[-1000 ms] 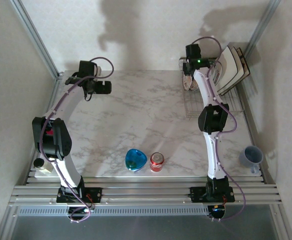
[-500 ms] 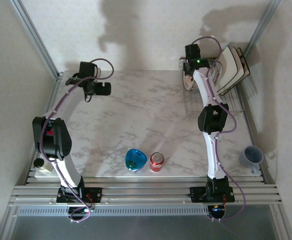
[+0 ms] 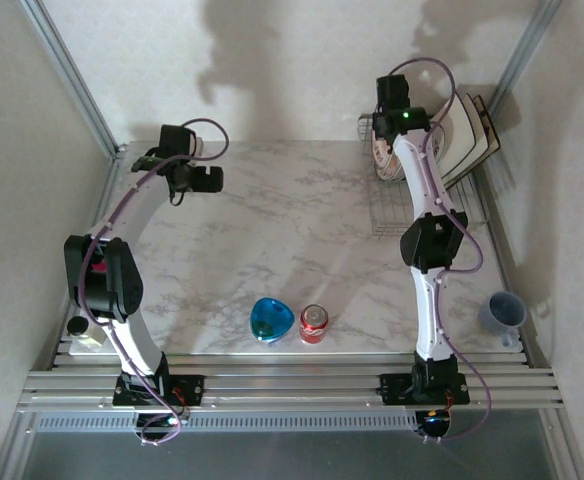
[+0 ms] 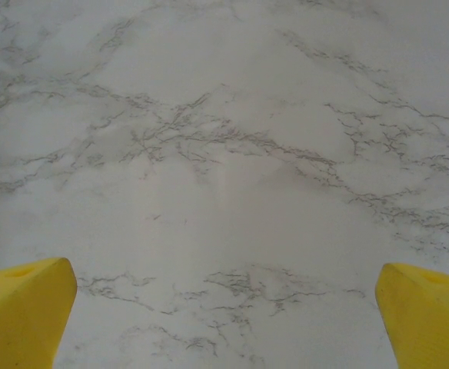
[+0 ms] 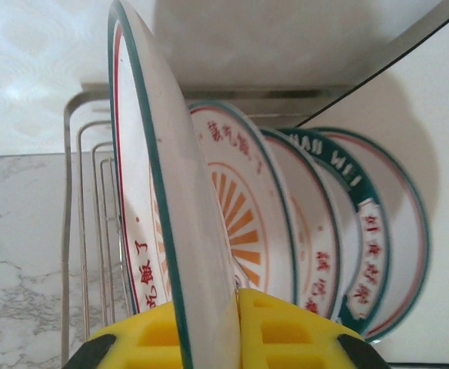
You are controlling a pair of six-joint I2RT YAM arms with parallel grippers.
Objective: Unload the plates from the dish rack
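First plate is only just starting out: the right gripper is clamped on the rim of the front round plate, which stands upright at the dish rack. More round plates sit slotted behind it, and the square plates lean at the far end. No plate is out on the table yet. The left gripper hangs wide open over bare marble. Compared with a second ago, the right wrist has risen and drawn back, and the plate has come up with it.

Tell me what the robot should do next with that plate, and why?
Probably lift it straight up. The right hand is shut on the front plate, upright and close beside other plates in the dish rack; pulling sideways might knock them.
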